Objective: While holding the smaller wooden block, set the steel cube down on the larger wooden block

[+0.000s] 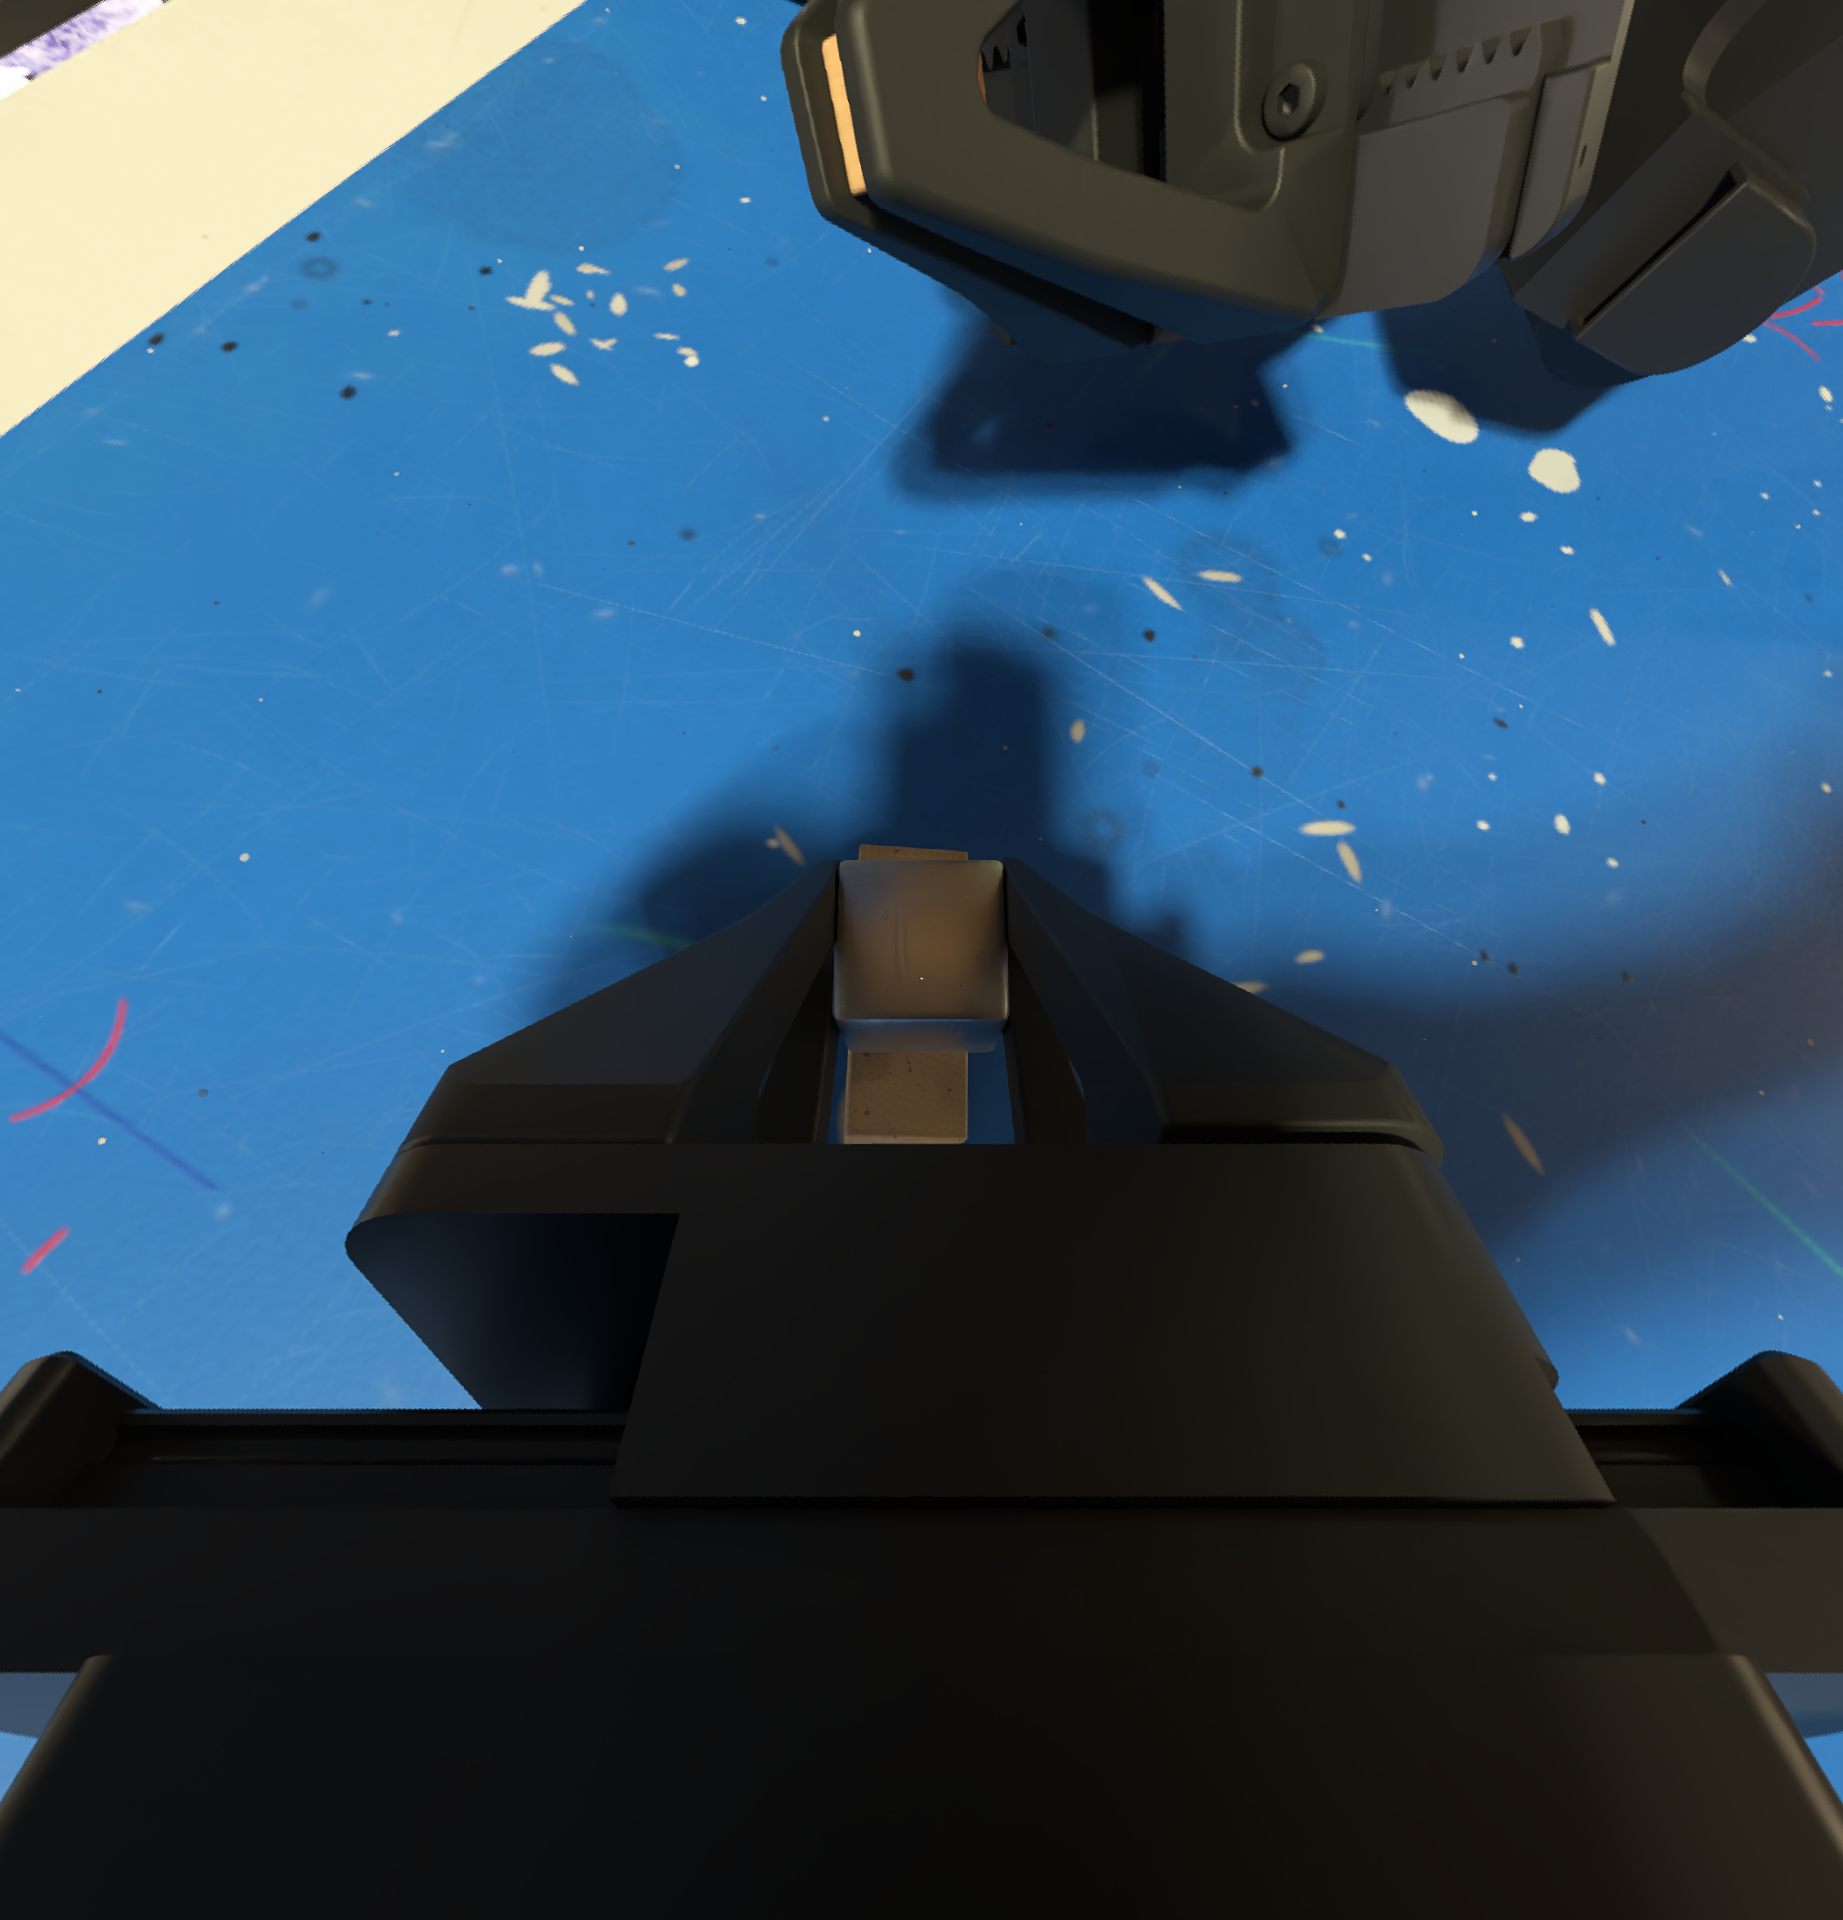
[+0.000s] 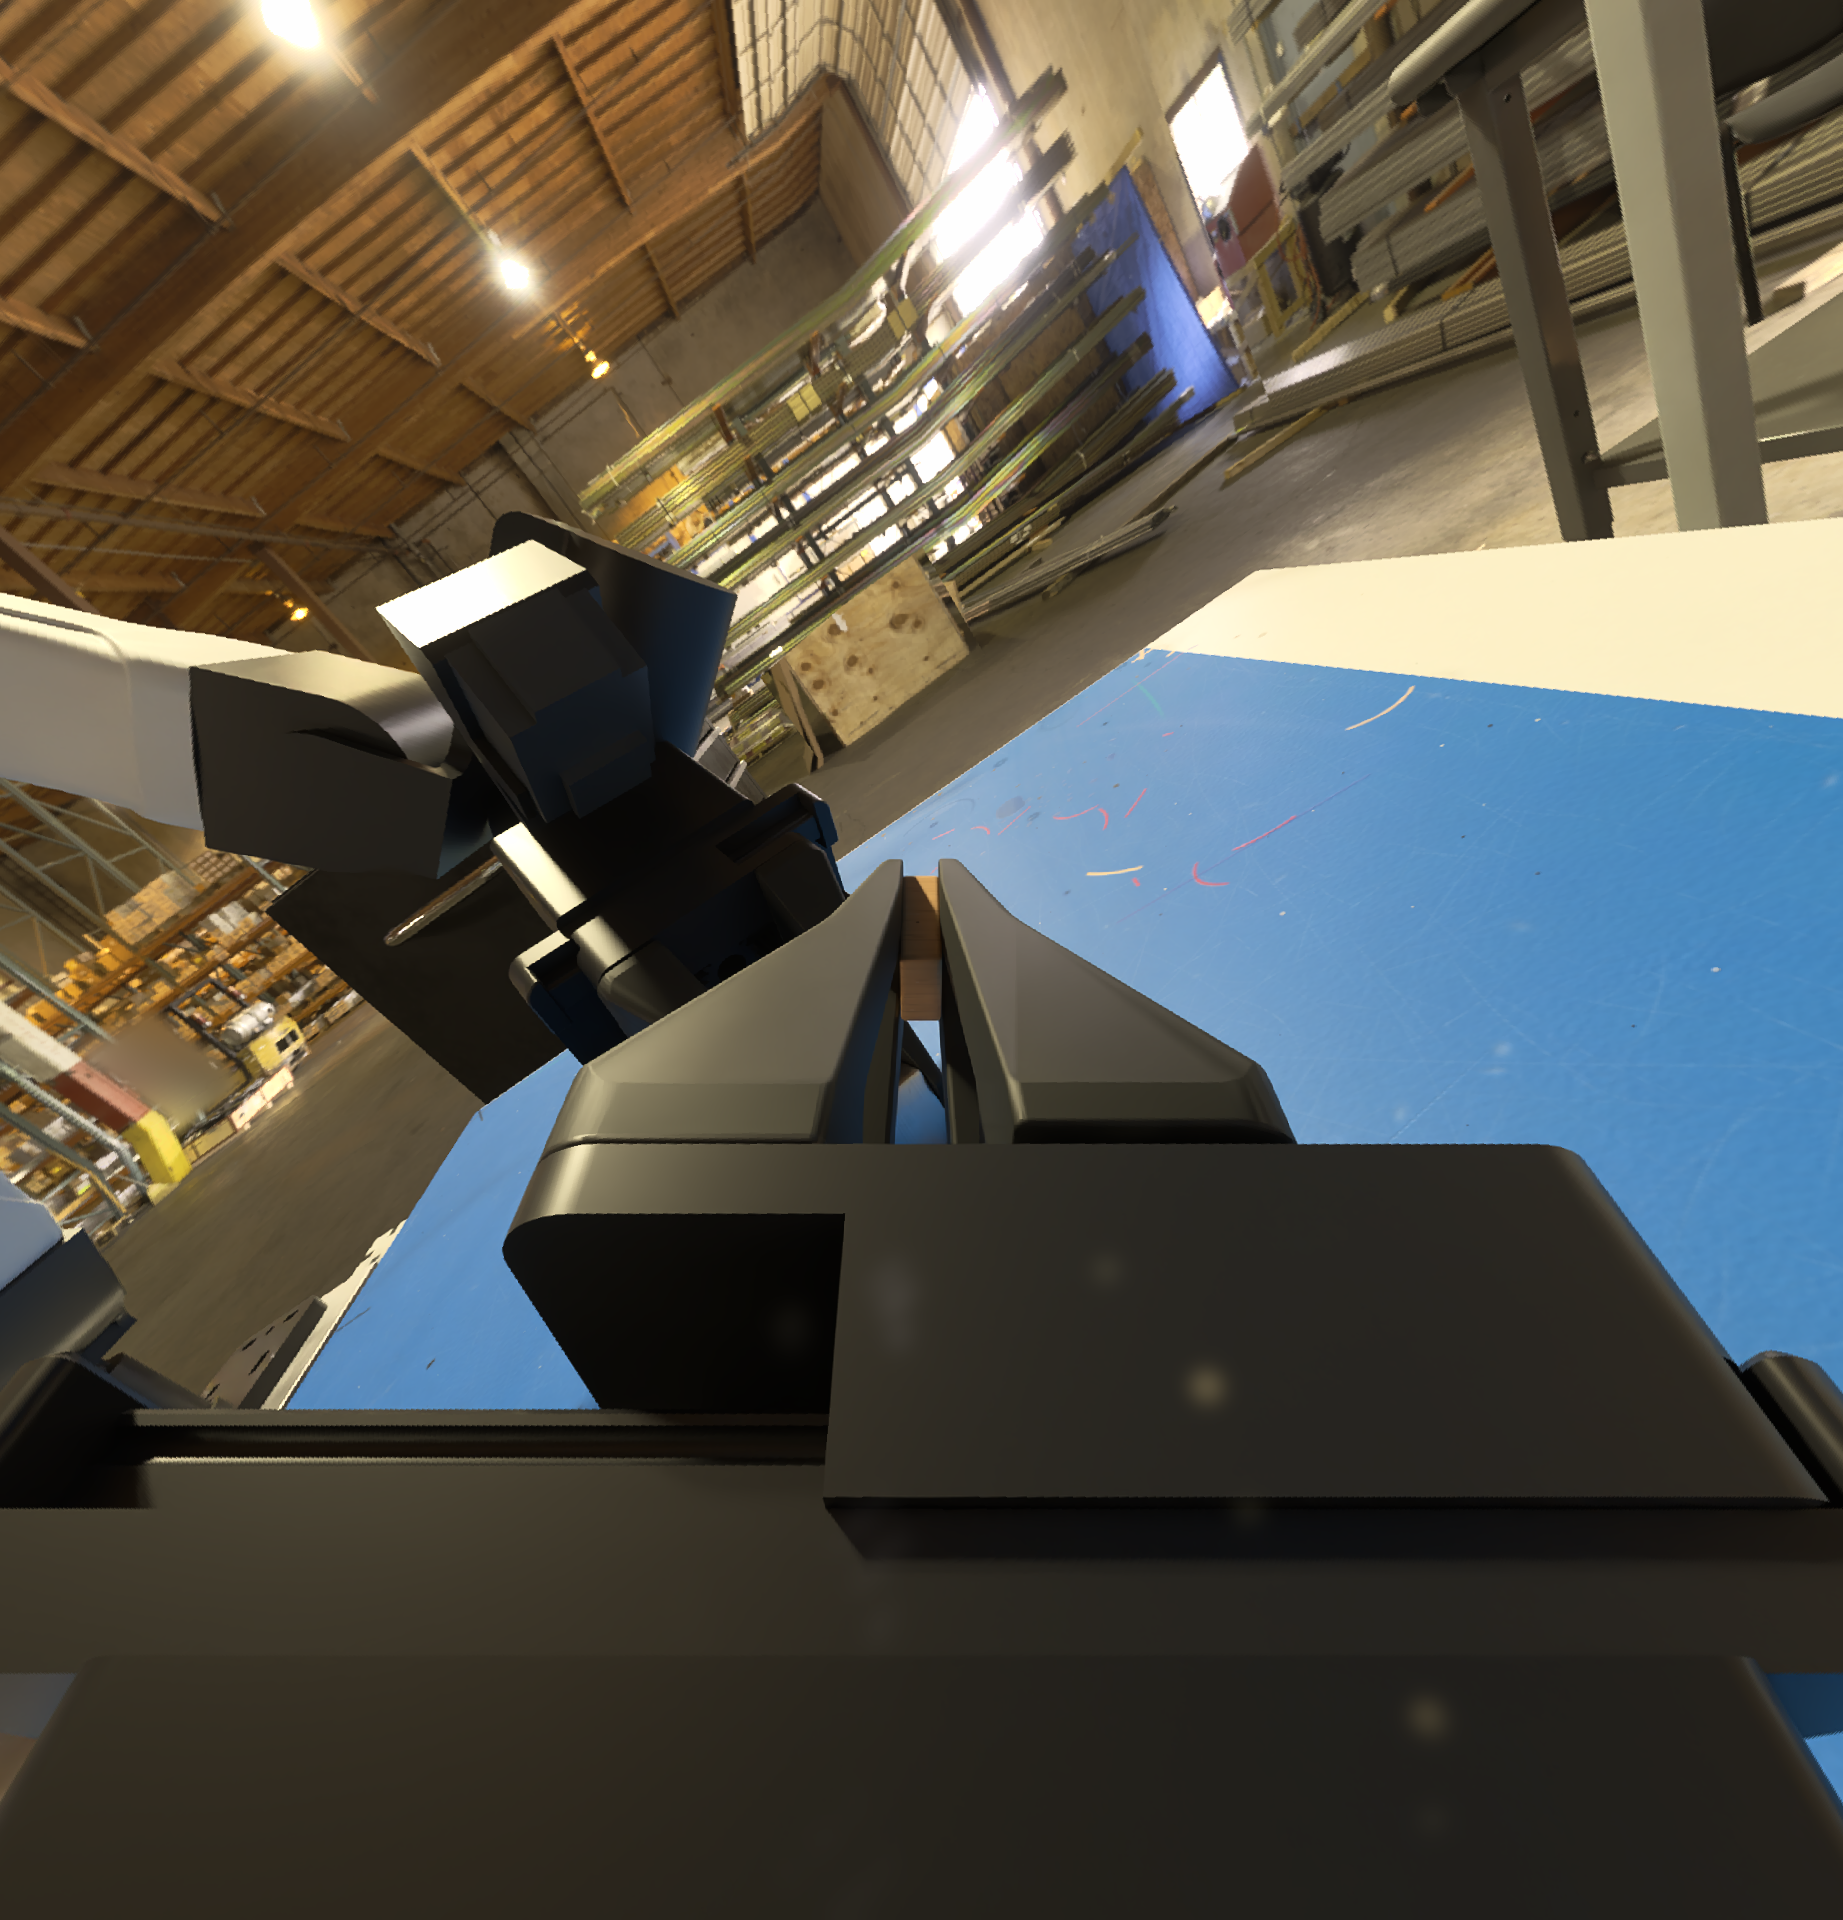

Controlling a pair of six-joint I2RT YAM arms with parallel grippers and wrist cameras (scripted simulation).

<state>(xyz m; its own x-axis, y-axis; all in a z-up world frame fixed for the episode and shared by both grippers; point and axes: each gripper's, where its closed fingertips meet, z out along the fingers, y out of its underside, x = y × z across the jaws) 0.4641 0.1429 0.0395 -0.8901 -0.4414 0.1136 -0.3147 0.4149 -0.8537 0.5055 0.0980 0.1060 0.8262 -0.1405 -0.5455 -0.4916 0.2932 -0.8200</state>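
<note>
In the left wrist view my left gripper [image 1: 919,883] is shut on the steel cube [image 1: 919,951], a small grey metal block between the fingertips. The larger wooden block [image 1: 904,1107] lies directly under the cube on the blue mat [image 1: 377,675]; its pale wood shows below and just beyond the cube. I cannot tell whether cube and block touch. In the right wrist view my right gripper [image 2: 922,883] is shut on the smaller wooden block [image 2: 922,951] and holds it above the mat. The right gripper also shows in the left wrist view [image 1: 1104,177], raised at the top.
The blue mat [image 2: 1468,935] is scratched and speckled with paint. A cream table border [image 1: 117,208] runs along its far edge. The left arm [image 2: 543,748] crosses the left of the right wrist view. Warehouse racks [image 2: 844,468] stand beyond the table.
</note>
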